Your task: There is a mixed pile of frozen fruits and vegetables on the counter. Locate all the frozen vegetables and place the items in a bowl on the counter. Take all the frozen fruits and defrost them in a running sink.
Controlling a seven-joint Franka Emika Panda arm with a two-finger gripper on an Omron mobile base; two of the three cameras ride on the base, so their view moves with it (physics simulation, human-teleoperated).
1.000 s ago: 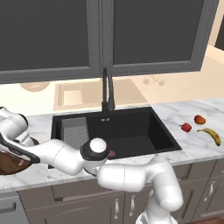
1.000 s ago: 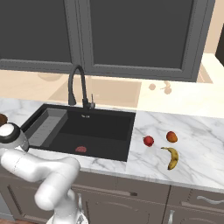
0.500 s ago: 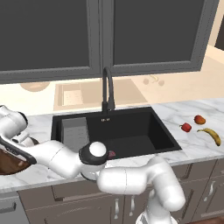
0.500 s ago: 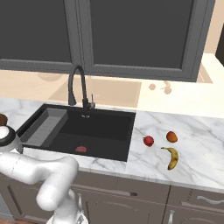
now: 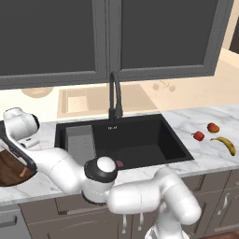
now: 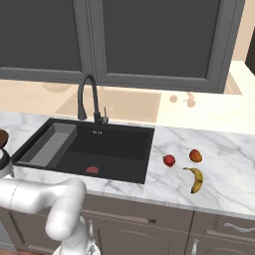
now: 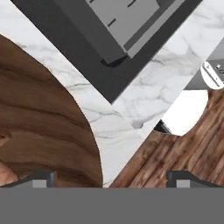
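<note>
My gripper (image 7: 111, 180) hangs open at the counter's far left, over the rim of the dark wooden bowl (image 7: 43, 127). Its fingertips (image 7: 40, 177) stand wide apart with nothing between them. In the left base view the gripper (image 5: 19, 155) sits above the bowl (image 5: 8, 170), where a small tan-brown piece (image 5: 23, 173) lies. Right of the black sink (image 5: 126, 140) on the marble counter (image 6: 224, 164) lie the red chunk (image 6: 169, 160), the orange-red fruit (image 6: 195, 156) and the banana (image 6: 196, 180). They appear again as the red chunk (image 5: 199, 136), the fruit (image 5: 213, 127) and the banana (image 5: 225, 144).
A tall black gooseneck faucet (image 5: 113, 95) stands behind the sink. A grey ribbed drain tray (image 6: 47, 145) fills the basin's left part. Dark wall cabinets (image 6: 149, 40) hang above. The counter's front edge and the wood floor (image 7: 175, 153) lie just beside the bowl.
The hand has drifted slightly right and up in the left base view. The jaws stay wide, and the items right of the sink have not moved.
</note>
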